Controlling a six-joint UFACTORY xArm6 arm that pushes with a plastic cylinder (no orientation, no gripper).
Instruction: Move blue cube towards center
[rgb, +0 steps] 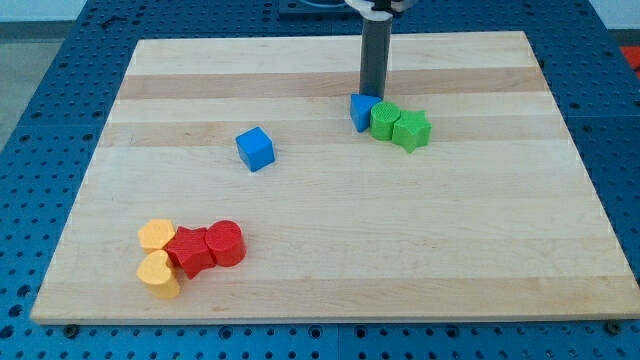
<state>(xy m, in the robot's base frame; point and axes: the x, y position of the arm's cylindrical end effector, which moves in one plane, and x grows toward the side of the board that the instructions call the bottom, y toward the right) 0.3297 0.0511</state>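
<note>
The blue cube (255, 149) sits alone on the wooden board (330, 250), left of the middle and a bit toward the view's top. My tip (372, 95) is at the lower end of the dark rod, well to the right of the cube. It stands just above a second blue block (361, 111), touching or nearly touching its top edge.
A green cylinder-like block (384, 121) and a green star-like block (411, 130) sit against the second blue block on its right. At the lower left lie a red star block (189, 250), a red cylinder (226, 243), a yellow block (156, 235) and a yellow heart (157, 273).
</note>
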